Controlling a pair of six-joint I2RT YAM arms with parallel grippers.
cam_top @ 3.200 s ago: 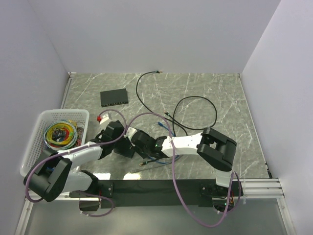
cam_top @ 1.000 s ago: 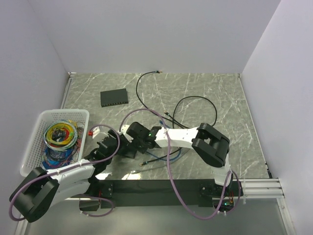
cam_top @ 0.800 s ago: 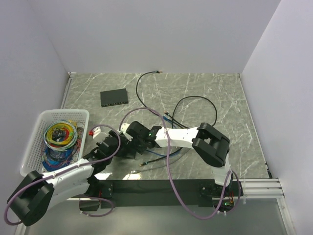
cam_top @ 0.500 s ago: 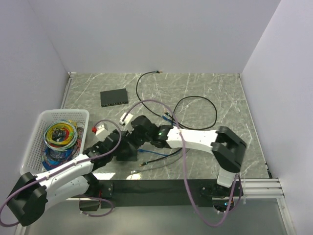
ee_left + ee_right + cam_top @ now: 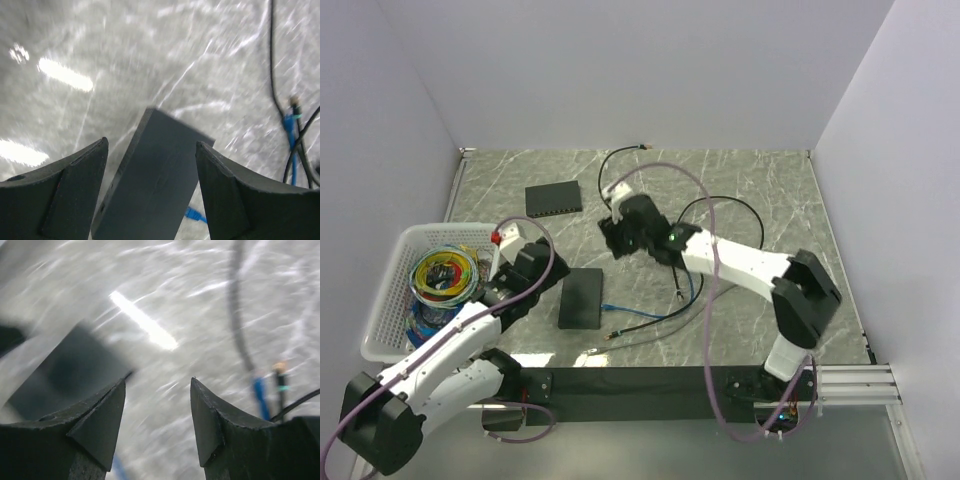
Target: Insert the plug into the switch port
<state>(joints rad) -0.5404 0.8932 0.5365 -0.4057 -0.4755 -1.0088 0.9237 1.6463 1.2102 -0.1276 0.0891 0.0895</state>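
Switch [image 5: 155,175] lies cut off by left wrist view's edge.

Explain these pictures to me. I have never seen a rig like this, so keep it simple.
Two white robot arms are bolted to a grey marble table. The wide picture looks down from above; the other two come from cameras on each wrist, so the dark wedges are fingers. On the table lie a dark flat rectangular box, a second dark box farther back, loose black cables, a thin blue cable, and a white plastic basket of coloured wires. The left end effector and the right end effector are both open and hold nothing.
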